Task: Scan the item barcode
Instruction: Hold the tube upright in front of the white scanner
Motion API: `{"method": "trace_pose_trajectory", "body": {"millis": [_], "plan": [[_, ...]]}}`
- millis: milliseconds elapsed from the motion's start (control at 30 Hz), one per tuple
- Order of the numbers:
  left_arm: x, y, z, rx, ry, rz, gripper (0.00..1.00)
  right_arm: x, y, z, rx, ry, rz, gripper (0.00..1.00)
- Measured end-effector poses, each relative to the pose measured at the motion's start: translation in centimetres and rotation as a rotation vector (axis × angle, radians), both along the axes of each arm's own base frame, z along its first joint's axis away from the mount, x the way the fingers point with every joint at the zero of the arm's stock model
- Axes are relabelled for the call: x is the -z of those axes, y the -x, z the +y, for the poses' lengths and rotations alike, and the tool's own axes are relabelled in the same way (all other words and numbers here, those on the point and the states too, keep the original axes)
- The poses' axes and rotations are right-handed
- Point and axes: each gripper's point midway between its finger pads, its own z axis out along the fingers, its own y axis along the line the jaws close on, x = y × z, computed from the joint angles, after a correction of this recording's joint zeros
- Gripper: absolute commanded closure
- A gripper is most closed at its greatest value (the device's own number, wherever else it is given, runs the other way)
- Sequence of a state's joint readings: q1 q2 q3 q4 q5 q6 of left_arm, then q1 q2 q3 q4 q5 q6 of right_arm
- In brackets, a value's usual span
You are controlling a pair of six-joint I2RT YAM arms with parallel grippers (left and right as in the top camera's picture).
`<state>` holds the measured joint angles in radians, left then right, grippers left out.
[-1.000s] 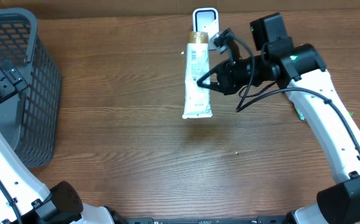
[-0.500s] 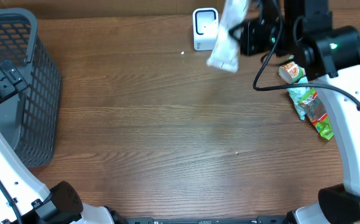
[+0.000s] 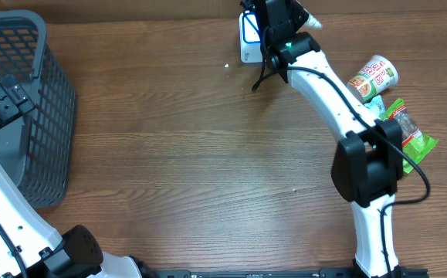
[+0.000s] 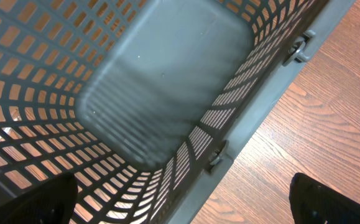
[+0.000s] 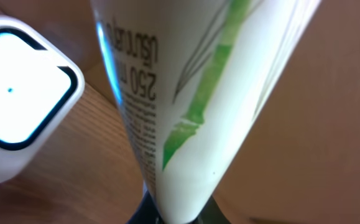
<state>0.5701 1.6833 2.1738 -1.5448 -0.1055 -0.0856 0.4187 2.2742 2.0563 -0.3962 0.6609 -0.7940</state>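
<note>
At the far left, the left gripper [image 4: 180,208] is hanging wide open with nothing in it, looking down into the grey mesh basket [image 3: 22,100], which is showing a bare floor in the left wrist view. Toward the far middle of the table, the white scanner [image 3: 248,35] is standing with its lit window glowing. Just right of it, the right gripper [image 3: 285,15] is clamping fully shut on the white tube [image 5: 186,93], holding it in the air close beside the scanner. The right wrist view is showing green stripes and printed text on the tube but no barcode, so the code is probably facing elsewhere. The tube is likely light, soft-walled and smooth, so it is prone to denting and slipping under a pinch. A hold on a firmer part, such as the flat crimped end or the shoulder by the cap, would be steadier. Further right, a printed snack cup [image 3: 374,76] and a green packet [image 3: 404,135] are lying on the wood.
</note>
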Motion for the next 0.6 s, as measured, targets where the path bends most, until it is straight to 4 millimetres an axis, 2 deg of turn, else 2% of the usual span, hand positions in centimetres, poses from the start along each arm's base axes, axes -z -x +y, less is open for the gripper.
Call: {"method": "trace_pose_trajectory", "body": {"millis": [100, 167, 367, 433, 600], "plan": [[0.0, 0.0, 0.0, 0.0, 0.0, 0.0, 0.0, 1.4, -1.6, 0.0, -0.049, 0.112, -0.005, 0.96], [0.0, 0.0, 0.0, 0.0, 0.0, -0.001, 0.0, 2.0, -1.7, 0.2, -0.084, 0.152, 0.018, 0.96], [0.0, 0.0, 0.0, 0.0, 0.0, 0.0, 0.0, 1.9, -2.5, 1.6, -0.157, 0.135, -0.009, 0.96], [0.0, 0.0, 0.0, 0.0, 0.0, 0.0, 0.0, 2.4, -2.5, 1.7, -0.158, 0.13, -0.003, 0.96], [0.0, 0.0, 0.0, 0.0, 0.0, 0.0, 0.0, 5.7, -3.0, 1.5, -0.159, 0.138, 0.044, 0.96]]}}
